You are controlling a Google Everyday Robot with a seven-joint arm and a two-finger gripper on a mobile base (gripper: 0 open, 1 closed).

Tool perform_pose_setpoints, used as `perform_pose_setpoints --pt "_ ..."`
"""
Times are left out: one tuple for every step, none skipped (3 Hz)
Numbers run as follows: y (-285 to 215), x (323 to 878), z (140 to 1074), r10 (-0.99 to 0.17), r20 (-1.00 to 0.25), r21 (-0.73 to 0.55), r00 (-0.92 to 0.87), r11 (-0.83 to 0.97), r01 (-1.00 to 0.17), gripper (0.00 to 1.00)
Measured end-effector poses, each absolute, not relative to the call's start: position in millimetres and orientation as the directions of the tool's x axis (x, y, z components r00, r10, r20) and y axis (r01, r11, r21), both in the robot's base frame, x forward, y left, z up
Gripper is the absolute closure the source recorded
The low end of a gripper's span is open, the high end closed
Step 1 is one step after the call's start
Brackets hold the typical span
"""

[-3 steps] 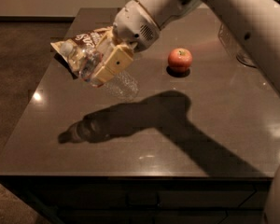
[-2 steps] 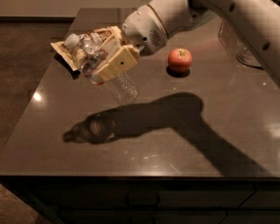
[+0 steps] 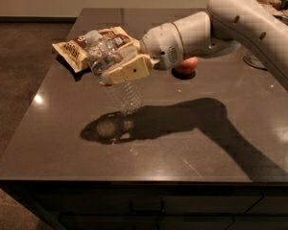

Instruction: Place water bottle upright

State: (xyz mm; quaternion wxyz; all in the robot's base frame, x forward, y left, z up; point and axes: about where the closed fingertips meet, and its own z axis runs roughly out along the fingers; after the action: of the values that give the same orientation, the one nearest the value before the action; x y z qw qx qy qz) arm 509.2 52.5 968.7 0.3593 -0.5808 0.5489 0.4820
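Gripper: the gripper (image 3: 109, 70) sits over the left half of the worktop (image 3: 192, 147), at the end of the arm reaching in from the right.
Jaws: clamped across the middle of the water bottle (image 3: 101, 51); one beige finger (image 3: 129, 71) lies over its label band.
Water bottle: held tilted, white cap up and to the left, ribbed base down and to the right, low over the worktop; contact cannot be told.
Snack bag: the snack bag (image 3: 77, 46) lies just behind the bottle.
Apple: the apple (image 3: 187, 67) lies partly hidden behind the wrist.
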Motion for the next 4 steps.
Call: perform_pose_setpoints --pt "50 514 966 -0.184 -0.979 0.111 -0.089 -0.117 -0.987 1.00" --pt "50 517 963 -0.080 -0.993 0.096 -0.088 -0.105 -0.990 1.00" --pt "49 518 960 -0.001 -0.998 0.069 -0.069 -0.090 -0.994 1.00" --pt "49 519 953 0.047 -0.998 0.045 -0.049 -0.091 -0.995 1.00"
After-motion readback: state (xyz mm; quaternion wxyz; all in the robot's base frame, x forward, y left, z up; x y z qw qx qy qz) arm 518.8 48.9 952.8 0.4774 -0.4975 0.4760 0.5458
